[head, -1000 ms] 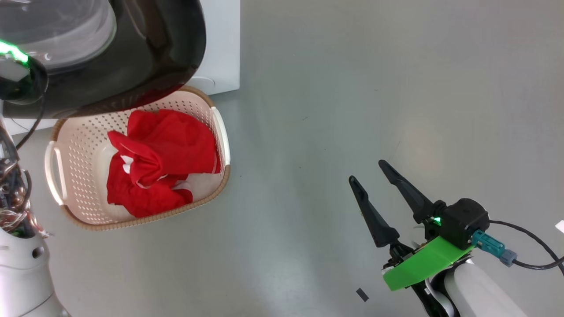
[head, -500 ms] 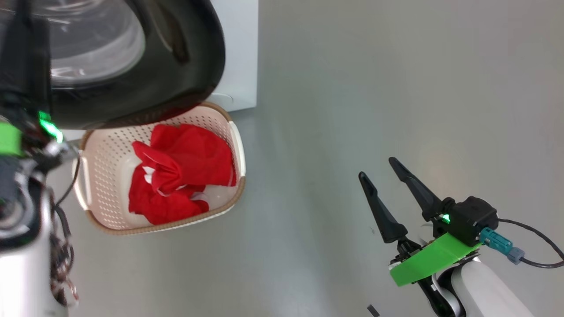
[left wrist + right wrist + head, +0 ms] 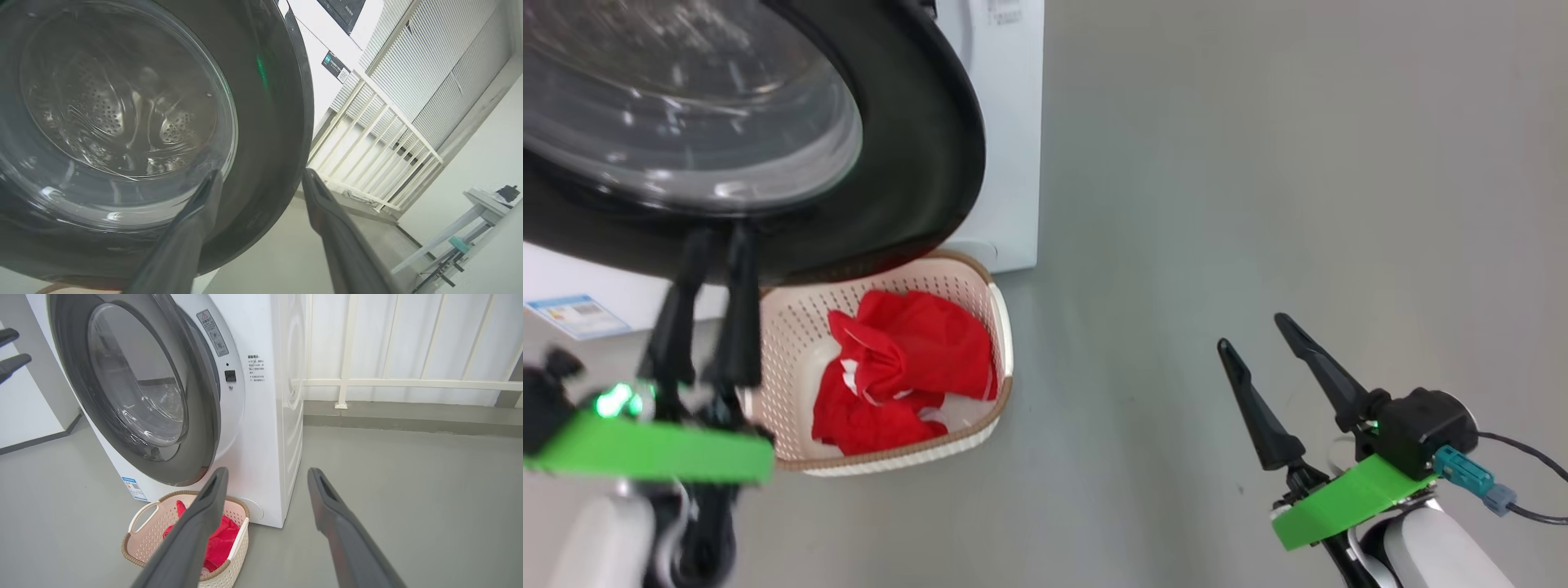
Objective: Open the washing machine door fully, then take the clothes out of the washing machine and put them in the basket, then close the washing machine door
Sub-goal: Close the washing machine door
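Observation:
The white washing machine (image 3: 1006, 163) (image 3: 265, 437) stands at the left. The washing machine door (image 3: 915, 180) (image 3: 200, 428), black-rimmed with a glass bowl, is swung near the front, its free edge a little ajar. Below it on the floor sits the basket (image 3: 792, 343) (image 3: 151, 522) holding the red clothes (image 3: 907, 367) (image 3: 222, 539). My left gripper (image 3: 719, 237) (image 3: 261, 175) is open, its tips at the door's lower rim (image 3: 261, 122); contact cannot be told. My right gripper (image 3: 1254, 331) (image 3: 267, 471) hangs open and empty over bare floor to the right.
A white railing (image 3: 347, 381) (image 3: 367, 134) runs behind the machine. A blue label sticker (image 3: 576, 314) marks its lower front. Grey floor (image 3: 1217, 163) spreads wide to the right of the machine and basket. A pale table (image 3: 486, 200) stands far off.
The head camera has shifted, so the whole picture slid. My left gripper has come into the head view, fingers apart under the door's rim. The right arm has risen a little and turned slightly.

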Robot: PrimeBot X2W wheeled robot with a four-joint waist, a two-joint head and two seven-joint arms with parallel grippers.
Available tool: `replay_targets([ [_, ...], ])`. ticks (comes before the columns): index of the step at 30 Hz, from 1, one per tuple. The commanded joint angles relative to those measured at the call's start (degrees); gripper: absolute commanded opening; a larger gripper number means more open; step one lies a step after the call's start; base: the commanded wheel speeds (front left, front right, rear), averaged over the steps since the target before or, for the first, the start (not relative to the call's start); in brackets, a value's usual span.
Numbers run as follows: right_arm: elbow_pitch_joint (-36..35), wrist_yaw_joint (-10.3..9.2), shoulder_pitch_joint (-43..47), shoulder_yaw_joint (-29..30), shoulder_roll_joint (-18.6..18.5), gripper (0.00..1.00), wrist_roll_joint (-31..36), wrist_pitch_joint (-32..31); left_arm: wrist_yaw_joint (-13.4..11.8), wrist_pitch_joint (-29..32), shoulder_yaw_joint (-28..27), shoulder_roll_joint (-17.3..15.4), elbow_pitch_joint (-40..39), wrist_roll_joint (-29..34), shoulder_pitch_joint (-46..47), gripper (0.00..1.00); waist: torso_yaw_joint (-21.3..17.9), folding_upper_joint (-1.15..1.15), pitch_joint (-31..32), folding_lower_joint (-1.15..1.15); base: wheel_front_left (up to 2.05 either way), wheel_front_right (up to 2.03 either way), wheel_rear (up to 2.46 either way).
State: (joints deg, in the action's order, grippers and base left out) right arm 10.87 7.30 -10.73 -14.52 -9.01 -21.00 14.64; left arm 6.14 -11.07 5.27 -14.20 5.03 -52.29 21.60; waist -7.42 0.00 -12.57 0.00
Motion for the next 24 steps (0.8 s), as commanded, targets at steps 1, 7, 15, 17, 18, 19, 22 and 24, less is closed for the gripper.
replay_targets([
  [1,-1.8,0.19,1.0,-0.2,-0.6,1.00,0.8,0.4,0.1,-1.5,-1.1,-2.4,-1.0,3.5,-1.8,1.00,0.5,0.00,3.1,0.00,0.00,0.00,0.00],
  [7,-3.0,0.19,4.0,1.8,-0.5,1.00,3.0,0.4,-1.8,-3.8,-1.0,-1.9,-0.7,14.1,-8.8,1.00,0.5,0.00,7.5,0.00,0.00,0.00,0.00],
  [15,-6.7,0.19,7.6,3.6,-0.2,1.00,6.4,0.4,-3.6,-3.9,-4.6,0.3,-3.5,27.5,-16.5,1.00,0.1,0.00,11.4,0.00,0.00,0.00,0.00],
  [17,-7.4,0.19,7.9,3.9,-0.2,1.00,7.2,0.4,-3.6,-3.9,-5.2,1.0,-4.0,28.6,-17.3,1.00,0.1,0.00,11.6,0.00,0.00,0.00,0.00],
  [18,-8.2,0.19,8.3,4.6,0.0,1.00,7.9,0.4,-3.6,-3.9,-5.8,1.7,-4.5,29.7,-18.0,1.00,0.0,0.00,11.8,0.00,0.00,0.00,0.00],
  [19,-8.9,0.19,8.7,5.4,0.3,1.00,8.3,0.4,-3.7,-3.9,-6.4,2.2,-4.8,31.0,-18.9,1.00,-0.1,0.00,12.0,0.00,0.00,0.00,0.00],
  [22,-10.5,0.19,9.9,6.9,1.0,1.00,9.2,0.4,-3.6,-3.9,-7.7,3.7,-5.1,34.1,-21.1,1.00,-0.3,0.00,12.7,0.00,0.00,0.00,0.00],
  [24,-10.9,0.19,10.7,7.5,1.3,1.00,9.4,0.4,-3.4,-3.9,-8.4,4.6,-4.8,35.9,-22.4,1.00,-0.4,0.00,13.2,0.00,0.00,0.00,0.00],
])
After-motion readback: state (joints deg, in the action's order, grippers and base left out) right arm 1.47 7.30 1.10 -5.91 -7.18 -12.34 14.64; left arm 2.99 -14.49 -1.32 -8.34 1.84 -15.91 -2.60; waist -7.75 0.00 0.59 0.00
